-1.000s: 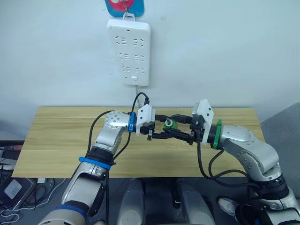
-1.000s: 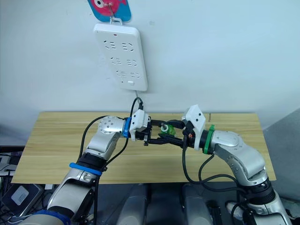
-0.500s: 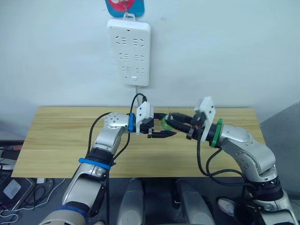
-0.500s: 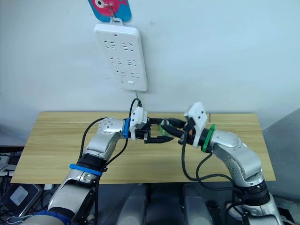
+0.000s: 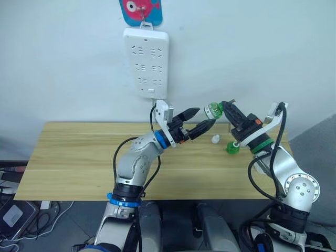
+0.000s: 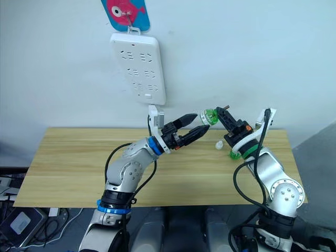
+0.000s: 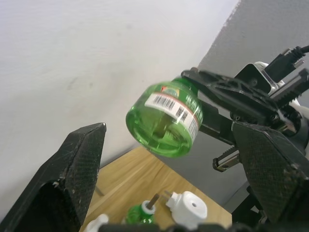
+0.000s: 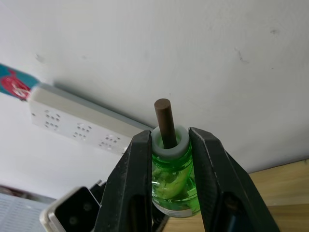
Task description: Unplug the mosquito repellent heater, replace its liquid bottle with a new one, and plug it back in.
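- While the right gripper point(image 5: 224, 108) has its fingers clamped on the green bottle point(image 5: 212, 109), the left gripper point(image 5: 198, 120) moves toward the bottle, fingers apart.
- Likely light, smooth, slippery; best held at its neck.

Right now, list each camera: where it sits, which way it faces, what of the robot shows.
Left eye, right eye: head, looking down over the table; both arms, the power strip.
Left wrist: on the left arm, facing the green bottle in the right gripper, between the open left gripper's fingers.
Right wrist: facing the wall, fingers clamping the bottle neck.
Shared: the bottle, in all four.
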Controlling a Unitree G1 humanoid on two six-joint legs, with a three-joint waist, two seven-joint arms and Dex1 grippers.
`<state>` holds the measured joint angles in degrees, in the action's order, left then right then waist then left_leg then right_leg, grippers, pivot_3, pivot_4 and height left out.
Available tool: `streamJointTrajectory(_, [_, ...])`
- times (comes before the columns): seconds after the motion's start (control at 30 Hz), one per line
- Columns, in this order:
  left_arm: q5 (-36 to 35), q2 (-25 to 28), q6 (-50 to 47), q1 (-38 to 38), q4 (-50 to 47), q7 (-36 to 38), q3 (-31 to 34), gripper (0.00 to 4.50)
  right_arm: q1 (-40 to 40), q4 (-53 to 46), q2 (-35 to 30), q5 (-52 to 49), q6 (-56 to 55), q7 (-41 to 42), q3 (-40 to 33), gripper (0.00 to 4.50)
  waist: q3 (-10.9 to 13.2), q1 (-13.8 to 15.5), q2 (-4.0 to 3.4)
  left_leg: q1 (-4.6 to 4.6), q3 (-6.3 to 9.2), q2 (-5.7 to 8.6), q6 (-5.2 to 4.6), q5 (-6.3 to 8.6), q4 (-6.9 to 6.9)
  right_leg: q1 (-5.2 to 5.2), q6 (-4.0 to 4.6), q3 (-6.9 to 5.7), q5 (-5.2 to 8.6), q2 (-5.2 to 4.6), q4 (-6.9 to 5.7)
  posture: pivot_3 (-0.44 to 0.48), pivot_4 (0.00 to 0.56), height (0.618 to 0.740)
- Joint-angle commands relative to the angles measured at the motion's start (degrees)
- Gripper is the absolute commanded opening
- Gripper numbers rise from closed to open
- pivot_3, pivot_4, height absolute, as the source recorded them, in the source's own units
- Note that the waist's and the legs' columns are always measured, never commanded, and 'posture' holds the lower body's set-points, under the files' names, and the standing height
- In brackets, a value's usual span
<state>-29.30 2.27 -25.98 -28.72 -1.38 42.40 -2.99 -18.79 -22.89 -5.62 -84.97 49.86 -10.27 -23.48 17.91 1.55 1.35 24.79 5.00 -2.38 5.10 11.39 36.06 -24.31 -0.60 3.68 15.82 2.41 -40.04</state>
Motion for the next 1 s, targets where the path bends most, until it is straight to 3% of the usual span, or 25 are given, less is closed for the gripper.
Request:
streamJointTrajectory(0.03, [-0.8,-1.8,0.0,0.4,-3.3,-1.3,-1.9,4.50,0.6,-1.7,-2.2,-7.8,-2.2,-2.5,0.1,0.79,-0.4,-0.1,0.03,-0.01,0.00,0.00,-0.02,0.01,0.00,0.01,0.00,0.00,0.00,0.01,-0.01,0.191,0.215,0.740])
streamJointTrajectory(0.43, [-7.3,-2.7,-6.7,-0.9,-5.2,-2.5,-1.2,4.50,3.2,-2.1,-11.0,-19.5,-5.6,-3.7,5.2,0.79,-1.6,-0.1,-0.03,-0.10,-0.04,0.00,-0.16,-0.07,0.04,0.11,-0.26,0.13,0.11,0.26,0.00,0.185,0.195,0.740])
streamJointTrajectory(1.0, [-11.2,-2.2,-9.2,-1.1,-5.2,-3.5,0.1,4.50,5.0,-3.1,-15.4,-24.4,-11.1,-4.6,7.5,0.79,-2.6,-0.1,-0.22,-0.12,-0.07,0.01,-0.18,-0.08,0.06,0.15,-0.26,0.19,0.08,0.27,0.00,0.184,0.186,0.740])
